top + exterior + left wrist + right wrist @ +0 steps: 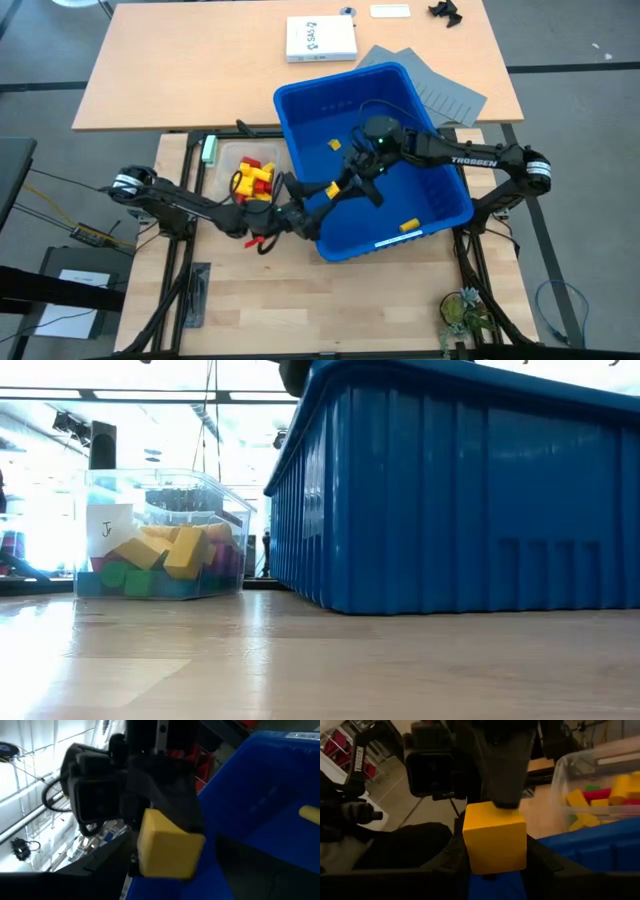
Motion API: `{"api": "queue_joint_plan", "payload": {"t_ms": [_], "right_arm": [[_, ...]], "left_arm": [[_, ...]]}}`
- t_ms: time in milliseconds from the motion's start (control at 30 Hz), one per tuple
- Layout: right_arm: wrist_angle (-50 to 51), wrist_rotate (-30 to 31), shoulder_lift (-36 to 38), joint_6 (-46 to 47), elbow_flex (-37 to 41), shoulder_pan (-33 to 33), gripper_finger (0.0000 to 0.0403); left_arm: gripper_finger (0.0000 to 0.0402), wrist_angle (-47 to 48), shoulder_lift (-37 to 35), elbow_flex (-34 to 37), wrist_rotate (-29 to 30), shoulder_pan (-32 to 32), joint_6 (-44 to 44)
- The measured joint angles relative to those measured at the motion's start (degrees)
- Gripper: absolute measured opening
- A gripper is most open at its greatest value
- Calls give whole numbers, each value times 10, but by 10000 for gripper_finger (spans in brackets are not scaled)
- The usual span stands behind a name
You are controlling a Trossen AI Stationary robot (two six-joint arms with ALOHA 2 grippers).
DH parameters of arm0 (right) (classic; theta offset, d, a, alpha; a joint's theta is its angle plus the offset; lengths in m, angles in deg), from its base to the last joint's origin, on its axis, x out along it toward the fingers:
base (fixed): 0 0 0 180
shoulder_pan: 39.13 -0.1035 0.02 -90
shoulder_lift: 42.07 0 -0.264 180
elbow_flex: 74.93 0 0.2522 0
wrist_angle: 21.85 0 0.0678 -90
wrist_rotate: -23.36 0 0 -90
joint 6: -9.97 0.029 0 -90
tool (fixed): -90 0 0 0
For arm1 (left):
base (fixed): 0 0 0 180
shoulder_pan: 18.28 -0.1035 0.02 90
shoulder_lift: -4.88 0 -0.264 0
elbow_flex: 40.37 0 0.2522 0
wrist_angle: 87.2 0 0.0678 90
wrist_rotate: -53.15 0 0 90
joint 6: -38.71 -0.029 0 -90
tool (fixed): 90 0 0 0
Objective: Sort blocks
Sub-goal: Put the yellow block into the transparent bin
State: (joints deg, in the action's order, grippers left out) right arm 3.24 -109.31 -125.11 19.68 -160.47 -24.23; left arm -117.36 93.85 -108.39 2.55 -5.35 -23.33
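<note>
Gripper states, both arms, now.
Left gripper: against the yellow block over the blue bin; part open, not yet gripping it.
Right gripper: closed on that yellow block.
</note>
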Motion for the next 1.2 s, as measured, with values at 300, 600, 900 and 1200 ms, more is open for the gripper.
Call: {"api": "queue_joint_plan", "payload": {"t_ms": [300, 600, 900, 1200], "right_arm": [[-27, 13, -13, 18, 0, -27, 127], [-44, 20, -12, 46, 0, -32, 217], [-56, 15, 1, 44, 0, 8, 311], [-72, 15, 14, 51, 0, 60, 328]], "left_arm": [[259, -26, 11, 0, 0, 0, -22], [141, -27, 12, 0, 21, 2, 3], [141, 42, -11, -40, 153, 19, 172], [141, 600, -108, -158, 177, 17, 621]]}}
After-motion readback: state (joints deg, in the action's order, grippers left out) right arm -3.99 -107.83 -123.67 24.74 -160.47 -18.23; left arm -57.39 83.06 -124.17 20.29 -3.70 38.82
